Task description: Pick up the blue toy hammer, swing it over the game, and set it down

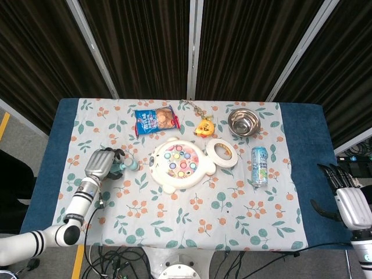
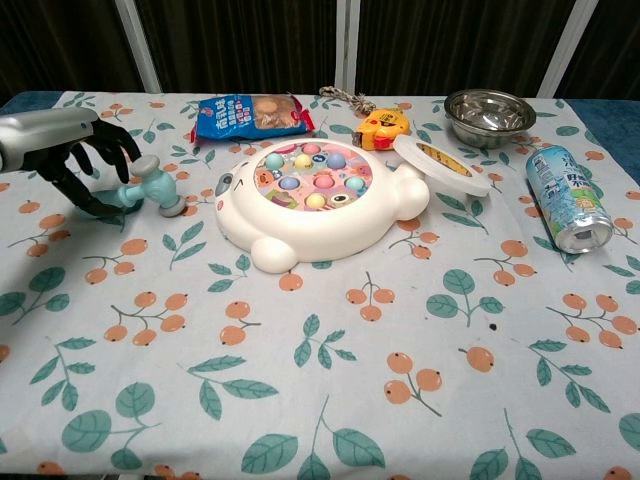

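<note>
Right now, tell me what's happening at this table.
The left hand is over the handle of the blue hammer, fingers spread around it; the hammer lies on the cloth, not yet lifted, and a firm grip can't be confirmed. The game sits just to the hammer's right, untouched. The right hand hangs off the table's right edge, open and holding nothing.

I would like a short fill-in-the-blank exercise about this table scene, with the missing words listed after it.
1. The left hand has its fingers around the handle of the blue toy ____.
2. The white game lies on the tablecloth between the hammer and the roll of ____.
3. The drink can lies on its ____, not upright.
4. The steel ____ stands behind the can, near the far edge of the table.

Missing words: hammer; tape; side; bowl
</note>
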